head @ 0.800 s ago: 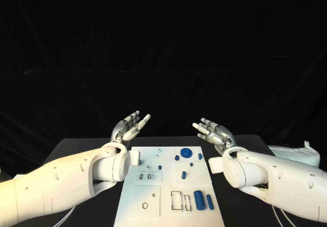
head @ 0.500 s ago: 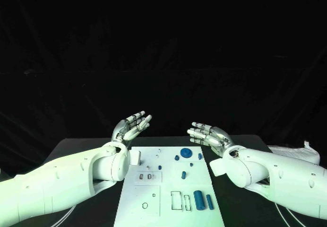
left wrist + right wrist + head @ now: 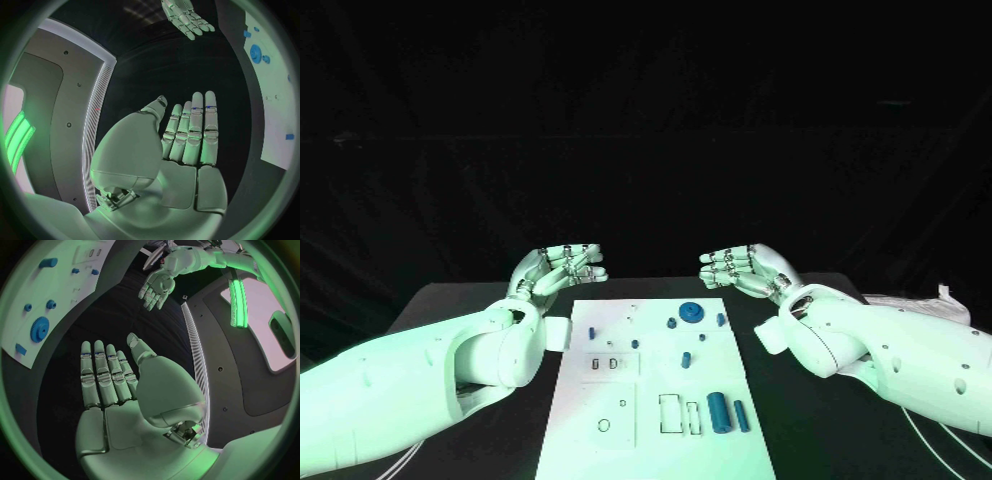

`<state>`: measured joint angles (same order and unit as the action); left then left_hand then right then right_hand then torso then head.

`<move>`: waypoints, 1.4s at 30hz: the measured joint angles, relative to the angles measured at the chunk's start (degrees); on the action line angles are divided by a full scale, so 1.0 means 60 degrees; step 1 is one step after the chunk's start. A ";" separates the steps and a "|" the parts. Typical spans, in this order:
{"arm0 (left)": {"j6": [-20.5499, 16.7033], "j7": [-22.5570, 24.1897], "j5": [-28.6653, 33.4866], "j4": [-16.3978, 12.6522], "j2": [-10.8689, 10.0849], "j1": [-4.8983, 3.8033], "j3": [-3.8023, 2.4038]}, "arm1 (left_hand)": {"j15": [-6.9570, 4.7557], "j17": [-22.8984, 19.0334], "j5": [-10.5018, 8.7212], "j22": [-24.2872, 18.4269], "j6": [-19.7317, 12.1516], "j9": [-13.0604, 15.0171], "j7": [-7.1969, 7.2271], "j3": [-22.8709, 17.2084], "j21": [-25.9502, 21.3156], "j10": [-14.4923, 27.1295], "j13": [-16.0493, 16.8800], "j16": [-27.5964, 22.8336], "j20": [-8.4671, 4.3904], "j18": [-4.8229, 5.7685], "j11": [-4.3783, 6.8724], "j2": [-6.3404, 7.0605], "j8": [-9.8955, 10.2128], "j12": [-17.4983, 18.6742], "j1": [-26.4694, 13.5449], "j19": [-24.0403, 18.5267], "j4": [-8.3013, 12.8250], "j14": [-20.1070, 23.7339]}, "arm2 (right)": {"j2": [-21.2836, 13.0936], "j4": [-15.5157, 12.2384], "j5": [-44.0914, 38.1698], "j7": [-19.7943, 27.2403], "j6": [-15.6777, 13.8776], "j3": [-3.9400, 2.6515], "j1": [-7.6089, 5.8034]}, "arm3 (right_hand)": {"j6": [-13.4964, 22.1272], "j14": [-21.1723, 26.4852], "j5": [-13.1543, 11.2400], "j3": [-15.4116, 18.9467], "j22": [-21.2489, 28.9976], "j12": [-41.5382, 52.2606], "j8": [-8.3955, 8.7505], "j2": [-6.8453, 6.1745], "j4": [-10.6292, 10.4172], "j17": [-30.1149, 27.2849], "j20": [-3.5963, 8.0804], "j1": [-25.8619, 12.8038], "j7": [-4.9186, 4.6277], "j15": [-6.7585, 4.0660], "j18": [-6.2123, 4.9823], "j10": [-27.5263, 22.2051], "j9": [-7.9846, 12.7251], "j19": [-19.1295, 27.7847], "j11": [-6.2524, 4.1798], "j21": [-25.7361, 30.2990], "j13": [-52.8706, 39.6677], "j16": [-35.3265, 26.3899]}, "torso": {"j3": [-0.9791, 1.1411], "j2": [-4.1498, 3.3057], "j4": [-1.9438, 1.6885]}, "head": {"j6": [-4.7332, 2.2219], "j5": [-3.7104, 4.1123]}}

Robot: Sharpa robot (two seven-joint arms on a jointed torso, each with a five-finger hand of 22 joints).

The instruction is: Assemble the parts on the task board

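Note:
The white task board (image 3: 646,460) lies in the middle of the black table. On it are blue parts: a round gear (image 3: 691,310) near the far end, small pieces around it, a thick cylinder (image 3: 717,411) and a slimmer one (image 3: 740,415) at the near right. My left hand (image 3: 560,268) and right hand (image 3: 744,268) hover above the board's far corners, fingers pointing towards each other. Both hold nothing. In the wrist views each hand (image 3: 187,135) (image 3: 109,377) shows flat, straight fingers side by side, with the board (image 3: 275,100) (image 3: 56,285) off to one side.
A crumpled white sheet (image 3: 920,305) lies at the table's right edge. Bare black table (image 3: 473,300) flanks the board on both sides. A black curtain hangs behind the table.
Both hands have turned from fingers pointing up and away to fingers pointing inward at each other, and sit at about the same height. The parts on the board have not moved.

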<state>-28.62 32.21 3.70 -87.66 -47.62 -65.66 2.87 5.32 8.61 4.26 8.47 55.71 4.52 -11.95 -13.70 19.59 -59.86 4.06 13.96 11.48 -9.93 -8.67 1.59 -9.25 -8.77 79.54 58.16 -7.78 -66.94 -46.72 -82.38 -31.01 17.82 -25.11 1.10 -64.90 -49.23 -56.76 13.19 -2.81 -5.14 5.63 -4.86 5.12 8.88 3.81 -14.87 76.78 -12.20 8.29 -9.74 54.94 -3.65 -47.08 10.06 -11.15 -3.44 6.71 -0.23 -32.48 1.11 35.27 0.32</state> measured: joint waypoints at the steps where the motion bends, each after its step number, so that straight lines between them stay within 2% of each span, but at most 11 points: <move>1: 0.0034 -0.0014 0.0003 -0.0166 -0.0111 0.0000 0.0000 | -0.0078 0.0078 0.0000 0.0025 0.0061 -0.0010 0.0053 -0.0073 0.0086 -0.0125 -0.0005 0.0069 -0.0078 0.0000 0.0053 0.0000 0.0036 0.0056 -0.0001 0.0178 0.0073 -0.0216 | 0.0002 0.0017 -0.0226 -0.0024 0.0000 -0.0008 -0.0038 | -0.0159 -0.0235 -0.0002 -0.0042 -0.0013 0.0000 0.0000 0.0000 0.0041 0.0013 0.0056 0.0000 -0.0002 -0.0057 -0.0001 0.0188 0.0000 -0.0196 -0.0035 -0.0069 -0.0005 0.0003 | 0.0000 -0.0039 0.0004 | -0.0008 0.0012; 8: 0.0414 -0.0220 0.0015 -0.1361 -0.0800 -0.0005 0.0000 | -0.0450 0.0685 0.0000 0.0224 0.0527 -0.0023 0.0254 -0.0493 0.0604 -0.0936 -0.0015 0.0449 -0.0474 0.0009 0.0323 0.0132 0.0137 0.0213 -0.0133 0.0910 0.0250 -0.1201 | -0.0013 0.0150 -0.2270 -0.0417 0.0099 -0.0092 -0.0375 | -0.1113 -0.1974 -0.0146 -0.0409 -0.0257 0.0000 0.0000 -0.0122 0.0409 0.0221 0.0658 0.0122 0.0184 -0.0584 0.0000 0.1440 -0.0047 -0.1823 -0.0364 -0.0855 -0.0046 0.0352 | 0.0004 -0.0423 -0.0027 | -0.0091 0.0167; 15: 0.0728 -0.0402 0.0111 -0.2180 -0.1175 -0.0026 -0.0001 | -0.0495 0.1124 0.0000 0.0322 0.0578 -0.0053 0.0304 -0.0550 0.0792 -0.1171 0.0005 0.0681 -0.0535 0.0012 0.0393 0.0372 0.0306 0.0333 -0.0373 0.1039 0.0228 -0.1341 | -0.0006 0.0207 -0.4857 -0.1193 0.0443 -0.0162 -0.0689 | -0.1746 -0.3643 -0.0265 -0.0649 -0.0762 -0.0043 0.0000 -0.0279 0.0649 0.0689 0.1279 0.0197 0.0452 -0.1113 0.0000 0.2376 -0.0060 -0.3301 -0.0735 -0.1975 -0.0060 0.0962 | 0.0002 -0.0874 -0.0188 | -0.0152 0.0298; 16: 0.0756 -0.0418 0.0133 -0.2252 -0.1209 -0.0032 -0.0006 | -0.0495 0.1167 0.0000 0.0326 0.0578 -0.0053 0.0304 -0.0550 0.0792 -0.1171 0.0005 0.0681 -0.0535 0.0012 0.0393 0.0407 0.0306 0.0356 -0.0408 0.1039 0.0228 -0.1341 | 0.0012 0.0213 -0.5198 -0.1305 0.0493 -0.0168 -0.0731 | -0.1857 -0.3904 -0.0296 -0.0720 -0.0974 -0.0117 0.0016 -0.0339 0.0705 0.0948 0.1385 0.0137 0.0528 -0.1220 0.0005 0.2510 -0.0062 -0.3597 -0.0815 -0.2352 -0.0065 0.1325 | 0.0000 -0.0952 -0.0218 | -0.0161 0.0330; 17: 0.0781 -0.0431 0.0157 -0.2319 -0.1239 -0.0038 -0.0011 | -0.0495 0.1199 0.0000 0.0326 0.0577 -0.0062 0.0304 -0.0550 0.0792 -0.1171 0.0005 0.0720 -0.0535 0.0012 0.0393 0.0407 0.0344 0.0356 -0.0408 0.1039 0.0228 -0.1341 | 0.0031 0.0221 -0.5524 -0.1413 0.0541 -0.0172 -0.0772 | -0.2147 -0.4294 -0.0340 -0.0955 -0.1624 -0.0253 0.0092 -0.0479 0.0790 0.1798 0.1736 -0.0003 0.0671 -0.1428 0.0002 0.2877 -0.0078 -0.4329 -0.0986 -0.3423 -0.0086 0.2569 | -0.0004 -0.1014 -0.0239 | -0.0174 0.0357; 19: 0.0832 -0.0456 0.0216 -0.2473 -0.1306 -0.0052 -0.0025 | -0.0495 0.1245 0.0000 0.0329 0.0578 -0.0063 0.0304 -0.0550 0.0791 -0.1171 0.0005 0.0734 -0.0535 0.0012 0.0393 0.0419 0.0366 0.0368 -0.0420 0.1039 0.0228 -0.1341 | 0.0075 0.0228 -0.6279 -0.1671 0.0651 -0.0177 -0.0864 | -0.2311 -0.4482 -0.0351 -0.1154 -0.3752 -0.0300 0.0151 -0.0628 0.0808 0.2555 0.1895 -0.0152 0.0771 -0.1559 0.0094 0.3104 -0.0083 -0.5058 -0.1093 -0.5454 -0.0116 0.3774 | -0.0012 -0.1147 -0.0288 | -0.0196 0.0417; 22: 0.0893 -0.0482 0.0290 -0.2695 -0.1416 -0.0076 -0.0051 | -0.0469 0.1318 0.0000 0.0337 0.0577 -0.0063 0.0304 -0.0550 0.0831 -0.1171 0.0005 0.0776 -0.0535 0.0013 0.0394 0.0442 0.0367 0.0398 -0.0443 0.1039 0.0228 -0.1314 | 0.0133 0.0228 -0.7294 -0.2050 0.0807 -0.0197 -0.0992 | -0.2356 -0.4544 -0.0462 -0.1443 -0.7907 -0.0300 0.0151 -0.0843 0.0774 0.5215 0.1969 -0.0366 0.0816 -0.1621 0.0685 0.3214 -0.0104 -0.5943 -0.1200 -0.8917 -0.0173 0.6912 | -0.0011 -0.1329 -0.0363 | -0.0229 0.0483; 26: 0.0952 -0.0501 0.0362 -0.2913 -0.1538 -0.0102 -0.0072 | -0.0468 0.1423 0.0000 0.0362 0.0569 -0.0063 0.0296 -0.0549 0.0842 -0.1171 0.0005 0.0834 -0.0535 0.0015 0.0393 0.0491 0.0406 0.0436 -0.0493 0.1038 0.0228 -0.1314 | 0.0211 0.0209 -0.8425 -0.2526 0.1025 -0.0204 -0.1111 | -0.2417 -0.4545 -0.0463 -0.1960 -1.0892 -0.0300 0.0151 -0.1051 0.0648 0.7737 0.1931 -0.0574 0.0817 -0.1622 0.1036 0.3213 -0.0132 -0.6123 -0.1198 -1.1205 -0.0241 0.9371 | -0.0011 -0.1534 -0.0428 | -0.0268 0.0548; 29: 0.0983 -0.0512 0.0397 -0.3060 -0.1607 -0.0121 -0.0088 | -0.0468 0.1483 0.0000 0.0368 0.0541 -0.0063 0.0268 -0.0549 0.0876 -0.1171 0.0005 0.0862 -0.0535 0.0015 0.0393 0.0462 0.0443 0.0437 -0.0522 0.1038 0.0228 -0.1314 | 0.0280 0.0208 -0.9125 -0.2850 0.1206 -0.0211 -0.1175 | -0.2415 -0.4545 -0.0463 -0.2159 -1.1566 -0.0300 0.0151 -0.1094 0.0530 0.8310 0.1885 -0.0617 0.0815 -0.1622 0.1043 0.3016 -0.0147 -0.6169 -0.1139 -1.1756 -0.0241 0.9890 | -0.0012 -0.1672 -0.0468 | -0.0287 0.0590; 33: 0.1020 -0.0528 0.0432 -0.3169 -0.1649 -0.0131 -0.0093 | -0.0468 0.1542 0.0000 0.0379 0.0541 -0.0062 0.0268 -0.0549 0.0876 -0.1161 0.0004 0.0902 -0.0535 0.0015 0.0384 0.0490 0.0476 0.0480 -0.0571 0.1038 0.0228 -0.1314 | 0.0358 0.0195 -0.9844 -0.3186 0.1435 -0.0215 -0.1211 | -0.2414 -0.4541 -0.0524 -0.2305 -1.1636 -0.0300 0.0151 -0.1208 0.0429 0.8710 0.1860 -0.0727 0.0815 -0.1618 0.1184 0.2799 -0.0162 -0.6156 -0.1059 -1.2085 -0.0241 1.0252 | -0.0015 -0.1832 -0.0523 | -0.0315 0.0624; 42: 0.1062 -0.0568 0.0470 -0.3212 -0.1671 -0.0133 -0.0096 | -0.0461 0.1594 0.0000 0.0390 0.0541 -0.0062 0.0268 -0.0549 0.0916 -0.1131 0.0004 0.0941 -0.0534 0.0015 0.0354 0.0490 0.0479 0.0481 -0.0571 0.1038 0.0228 -0.1306 | 0.0481 0.0163 -1.0726 -0.3552 0.1827 -0.0213 -0.1216 | -0.2448 -0.4543 -0.0613 -0.2489 -1.1635 -0.0299 0.0151 -0.1371 0.0244 0.9035 0.1773 -0.0693 0.0781 -0.1551 0.1188 0.2581 -0.0187 -0.6138 -0.1010 -1.2219 -0.0240 1.0538 | -0.0024 -0.2079 -0.0610 | -0.0301 0.0640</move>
<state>-22.25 28.80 6.52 -106.93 -57.65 -66.45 2.29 2.56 18.17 4.26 10.81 58.96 4.15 -10.34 -17.00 25.08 -66.65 4.08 19.61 8.27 -9.84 -6.55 4.54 -6.37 -5.88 76.11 64.39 -6.41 -74.78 -43.84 -81.40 -95.37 -3.49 -14.14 -0.18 -72.20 -63.92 -84.02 9.51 -17.74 -74.95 3.83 -3.95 -3.11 10.34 58.02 -4.23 72.62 -7.51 -1.02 -2.61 70.43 -4.78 -83.90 4.00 -84.46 -4.88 69.94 -0.37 -44.95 -2.55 33.46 4.16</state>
